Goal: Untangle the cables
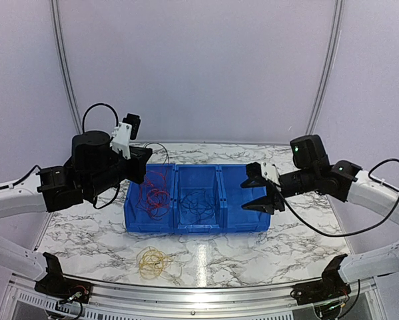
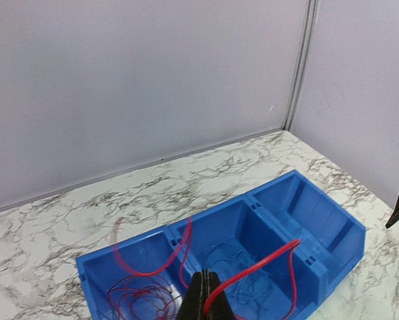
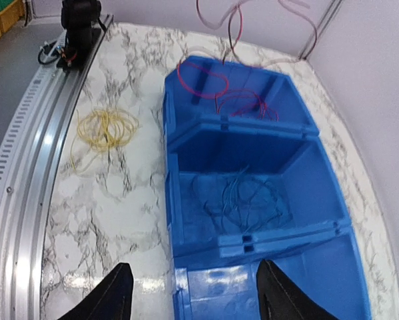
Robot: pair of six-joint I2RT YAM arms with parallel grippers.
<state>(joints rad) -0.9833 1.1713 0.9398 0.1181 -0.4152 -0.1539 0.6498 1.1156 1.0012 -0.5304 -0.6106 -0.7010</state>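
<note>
A blue three-compartment bin [image 1: 219, 224] stands mid-table. Red cable [image 1: 154, 193] lies looped in its left compartment, and a dark blue cable [image 1: 196, 202] lies coiled in the middle one. A yellow cable [image 1: 154, 261] lies coiled on the marble in front of the bin. My left gripper [image 2: 210, 300] is shut on a strand of the red cable [image 2: 259, 267] and holds it above the bin. My right gripper [image 1: 260, 191] is open and empty over the bin's right compartment [image 3: 279, 293]. The right wrist view shows the dark blue cable [image 3: 242, 200], the red cable [image 3: 242, 103] and the yellow cable [image 3: 106, 129].
A metal rail [image 1: 199, 293] runs along the table's near edge with the arm bases on it. White flat walls close the back and sides. The marble tabletop [image 1: 286, 247] surrounds the bin.
</note>
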